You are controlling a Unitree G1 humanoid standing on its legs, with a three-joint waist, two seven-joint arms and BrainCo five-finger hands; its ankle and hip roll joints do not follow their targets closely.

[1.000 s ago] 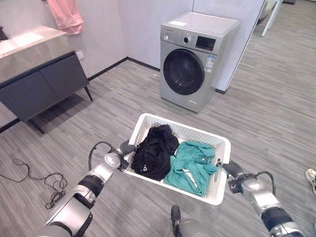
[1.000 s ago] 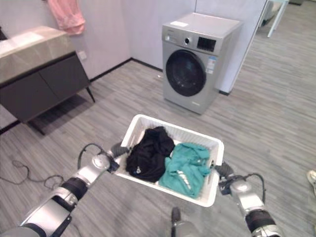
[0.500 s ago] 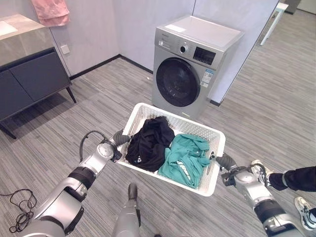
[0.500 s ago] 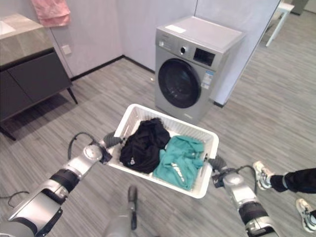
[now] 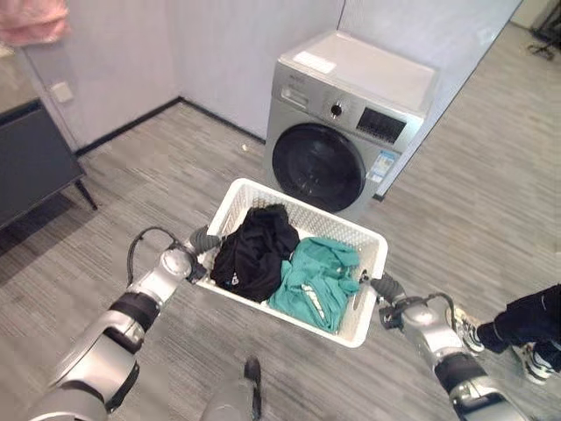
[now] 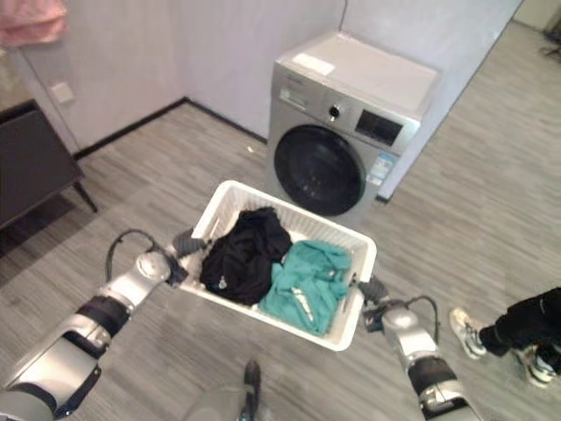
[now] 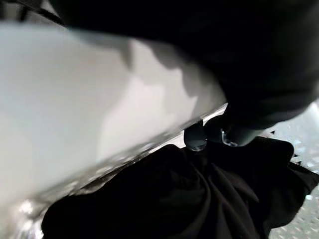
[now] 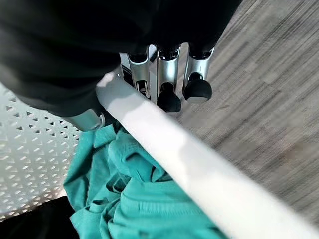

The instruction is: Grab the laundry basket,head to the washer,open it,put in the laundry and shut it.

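The white laundry basket (image 5: 372, 254) hangs between the two hands, clear of the floor (image 5: 131, 184) and just short of the washer (image 5: 351, 132), whose round door (image 5: 317, 167) is closed. The left hand (image 5: 203, 240) grips the rim on the robot's left end and the right hand (image 8: 169, 74) has its fingers curled under the rim at the other end, thumb over the top (a hold at both ends keeps the load level while walking). Inside lie a black garment (image 5: 254, 254) on the left and a teal shirt (image 5: 317, 281) on the right, both below the rim, so nothing should spill. I judge the carry is nearly done; the basket must be set down before a hand is free for the door. A person's leg and shoe (image 5: 513, 329) stand to the right, well apart.
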